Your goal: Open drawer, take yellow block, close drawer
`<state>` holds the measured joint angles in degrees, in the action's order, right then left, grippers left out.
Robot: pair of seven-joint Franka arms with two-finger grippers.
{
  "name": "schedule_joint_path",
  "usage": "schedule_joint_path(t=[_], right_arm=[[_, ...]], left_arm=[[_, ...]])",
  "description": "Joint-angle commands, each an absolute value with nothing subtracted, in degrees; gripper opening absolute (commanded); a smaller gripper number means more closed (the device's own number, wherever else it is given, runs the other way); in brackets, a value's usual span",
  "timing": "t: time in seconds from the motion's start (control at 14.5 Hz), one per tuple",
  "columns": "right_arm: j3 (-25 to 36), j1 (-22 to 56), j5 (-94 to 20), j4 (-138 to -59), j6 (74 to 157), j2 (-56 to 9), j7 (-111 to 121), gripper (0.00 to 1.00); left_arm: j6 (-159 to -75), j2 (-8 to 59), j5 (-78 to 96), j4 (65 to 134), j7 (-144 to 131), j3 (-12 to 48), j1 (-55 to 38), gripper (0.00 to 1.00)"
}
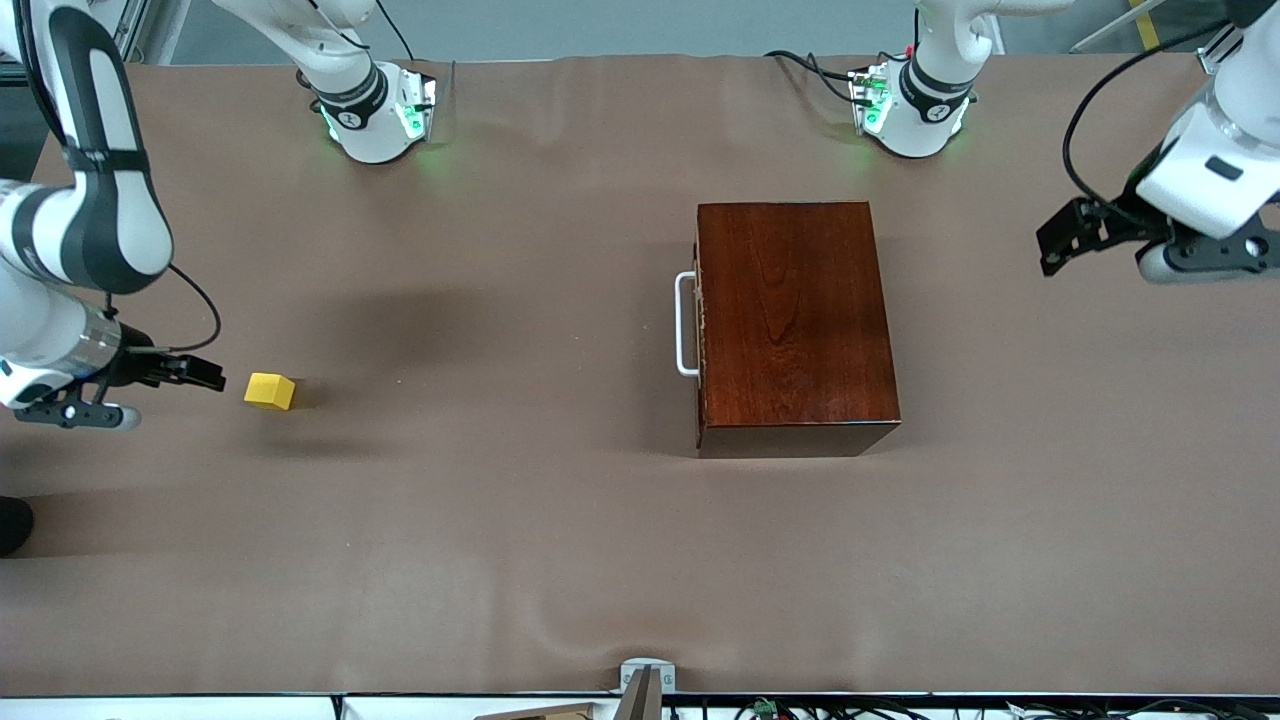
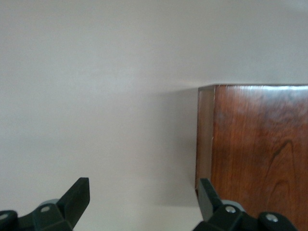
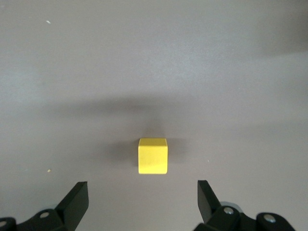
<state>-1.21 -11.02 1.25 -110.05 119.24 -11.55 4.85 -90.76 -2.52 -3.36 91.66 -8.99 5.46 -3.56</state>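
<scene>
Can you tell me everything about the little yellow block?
The yellow block is a small, bright cube with plain, smooth faces and no marks. It sits flat on the brown table cloth, out in the open near the right arm's end of the table, apart from the wooden box. Nothing touches it. The right gripper is well above it, jaws open and not around it.

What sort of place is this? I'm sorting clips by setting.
Probably a robotics lab bench: two arms' bases stand along a brown-covered table bearing only a mahogany box and a yellow block, with cables along its edge.
</scene>
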Motion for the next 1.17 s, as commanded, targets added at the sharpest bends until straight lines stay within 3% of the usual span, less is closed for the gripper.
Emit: schedule_joint_path(t=[0.0, 0.41, 0.83, 1.1], right_arm=[[-1.67, -11.25, 2.02, -109.87, 115.24, -7.31, 5.36, 1.0], [-1.76, -9.41, 0.62, -99.07, 94.33, -4.05, 5.45, 1.0], [-1.84, -7.74, -1.58, -97.91, 89.92, 2.36, 5.45, 1.0], [-1.76, -3.61, -1.14, -92.91, 82.28, 3.43, 4.92, 1.0]], left_arm=[[-89.4, -8.08, -2.46, 96.59, -5.28, 6.33, -1.41, 1.0], [-87.1, -10.2, -2.46, 96.59, -5.01, 6.24, -1.32, 1.0], [-86.58, -8.44, -0.62, 93.7, -3.07, 5.54, -0.62, 1.0], [-85.26, -7.73, -0.7, 93.34, -3.16, 5.45, -0.09, 1.0]])
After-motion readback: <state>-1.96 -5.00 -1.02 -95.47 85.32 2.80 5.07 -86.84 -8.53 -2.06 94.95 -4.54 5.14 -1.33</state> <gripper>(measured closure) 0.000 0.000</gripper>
